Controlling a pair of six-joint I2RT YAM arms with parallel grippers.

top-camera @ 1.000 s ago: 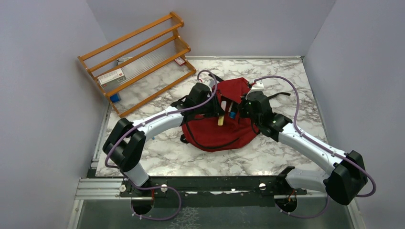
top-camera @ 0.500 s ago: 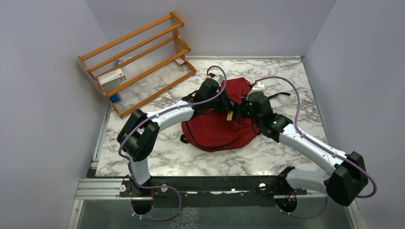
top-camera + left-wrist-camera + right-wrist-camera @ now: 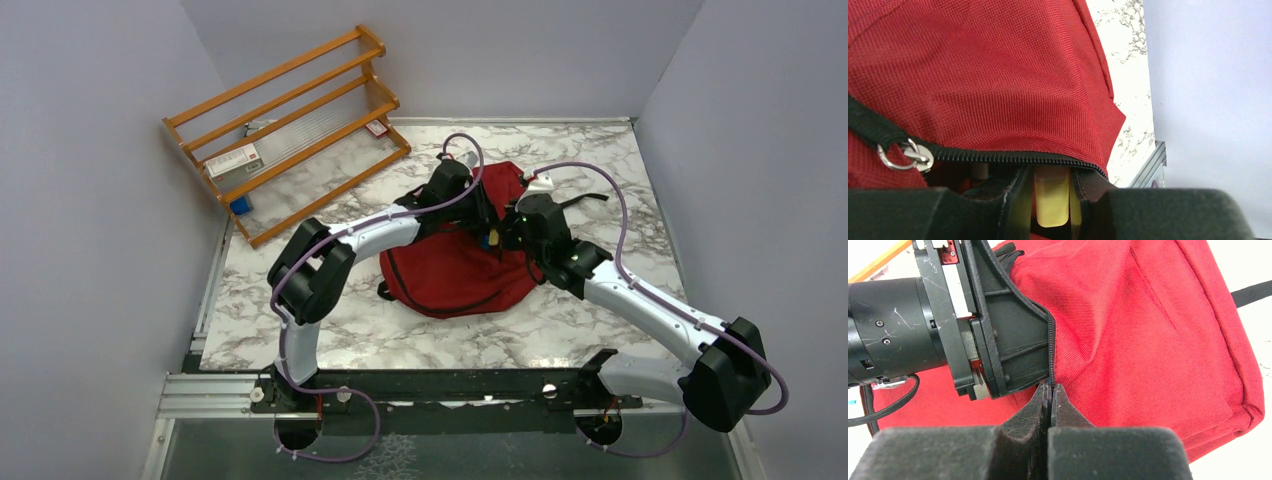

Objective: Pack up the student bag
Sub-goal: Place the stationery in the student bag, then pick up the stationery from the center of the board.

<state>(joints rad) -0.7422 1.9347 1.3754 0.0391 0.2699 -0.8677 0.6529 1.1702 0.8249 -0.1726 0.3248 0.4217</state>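
Student bag (image 3: 455, 275) mid-counter (image 3: 620, 180). Right tool (image 3: 1049, 392) fully closed, pinching zipper edge (image 3: 1050, 350), probably to keep mouth open. Left tool (image 3: 1048, 182) part-closed round pale yellow object (image 3: 1051, 206), held at mouth for insertion.

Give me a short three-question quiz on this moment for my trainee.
1. True or false: the right gripper is shut on the black zipper edge of the dark red fabric backpack.
2. What does the left gripper hold at the backpack's opening? A blue pen; B pale yellow item; C nothing.
3. Which corner of the white marble table holds the orange wooden slatted rack?
Key: 1 true; 2 B; 3 far left.
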